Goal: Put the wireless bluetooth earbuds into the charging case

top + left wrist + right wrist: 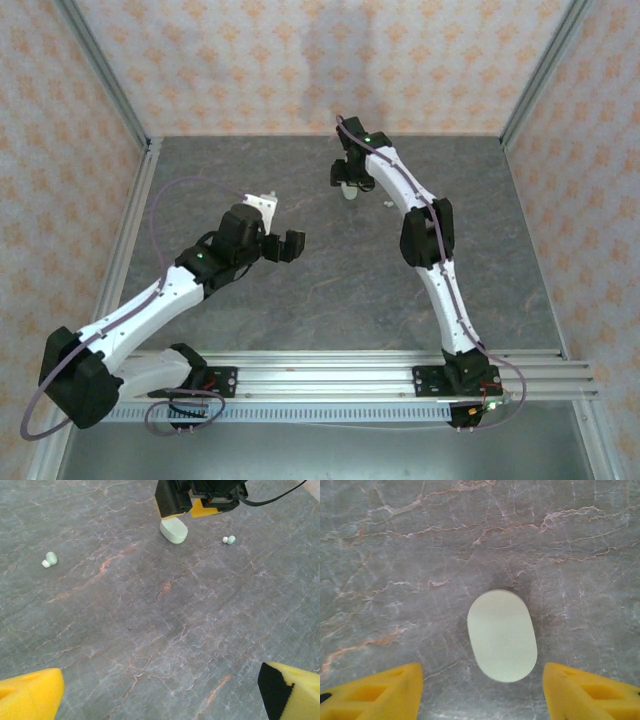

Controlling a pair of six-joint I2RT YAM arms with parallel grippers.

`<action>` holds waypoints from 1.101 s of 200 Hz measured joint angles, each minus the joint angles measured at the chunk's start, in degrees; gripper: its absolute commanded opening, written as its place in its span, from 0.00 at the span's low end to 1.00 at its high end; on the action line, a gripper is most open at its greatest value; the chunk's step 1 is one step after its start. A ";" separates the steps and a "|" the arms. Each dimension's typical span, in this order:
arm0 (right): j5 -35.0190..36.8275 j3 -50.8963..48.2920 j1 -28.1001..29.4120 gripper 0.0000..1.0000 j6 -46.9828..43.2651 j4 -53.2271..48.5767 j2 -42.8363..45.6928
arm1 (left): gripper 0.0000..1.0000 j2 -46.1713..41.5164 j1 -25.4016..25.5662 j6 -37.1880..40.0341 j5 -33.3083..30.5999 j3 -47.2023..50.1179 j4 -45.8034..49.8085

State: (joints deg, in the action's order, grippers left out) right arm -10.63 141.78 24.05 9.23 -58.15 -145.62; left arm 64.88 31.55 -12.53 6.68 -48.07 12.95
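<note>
Right gripper (481,692) open, jaws above the pale-green case (502,635) toward the far edge of the table (330,310), left gripper (160,690) gaping wide; we'd centre across its narrow width before closing.

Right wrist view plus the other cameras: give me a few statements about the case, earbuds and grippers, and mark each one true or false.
1. The pale green case lies closed on the table. True.
2. The right gripper is clamped on the case. False: its jaws stand open above the case, not touching it.
3. Two earbuds, one and another, lie loose on the table. True.
4. The left gripper holds an earbud. False: it is open and empty.
</note>
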 measured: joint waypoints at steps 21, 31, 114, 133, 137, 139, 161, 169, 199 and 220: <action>0.20 0.63 -0.11 0.66 -1.14 -0.17 -1.77 | 1.00 0.92 -1.03 0.26 1.11 0.00 -1.60; 0.20 0.63 -0.11 0.66 -1.68 -0.17 -2.43 | 1.00 1.07 -1.55 0.31 1.55 0.00 -2.27; -0.74 0.63 -0.11 0.40 -5.97 0.68 -4.04 | 1.00 4.48 -2.84 0.44 2.36 -0.31 -4.22; -0.90 0.63 -0.11 0.36 -7.04 0.74 -4.04 | 1.00 4.66 -2.84 0.42 2.34 -0.94 -3.76; -0.87 0.63 -0.11 0.35 -7.32 0.74 -4.04 | 1.00 4.59 -2.84 0.42 2.34 -1.01 -3.65; -0.87 0.63 -0.11 0.35 -7.50 0.74 -4.04 | 1.00 4.59 -2.84 0.42 2.34 -1.03 -3.63; -0.90 0.04 -0.13 0.31 -8.94 1.18 -3.72 | 1.00 4.11 -3.10 0.35 2.34 -1.07 -3.02; -0.96 -1.01 -0.13 0.30 -9.49 1.75 -3.17 | 1.00 3.74 -3.21 0.20 2.34 -1.07 -2.82; -2.69 -9.05 -0.07 0.28 -13.11 2.86 1.57 | 1.00 1.18 -3.50 -0.02 2.34 -1.05 -2.10; -4.35 -18.73 0.59 0.28 -16.76 3.26 7.56 | 1.00 -1.60 -3.58 0.00 2.56 -0.70 -1.62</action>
State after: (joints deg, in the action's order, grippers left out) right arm -14.98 123.04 24.64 -7.53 -54.89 -138.06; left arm 63.29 27.97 -12.53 9.23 -48.77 11.33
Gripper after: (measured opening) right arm 0.324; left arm 0.999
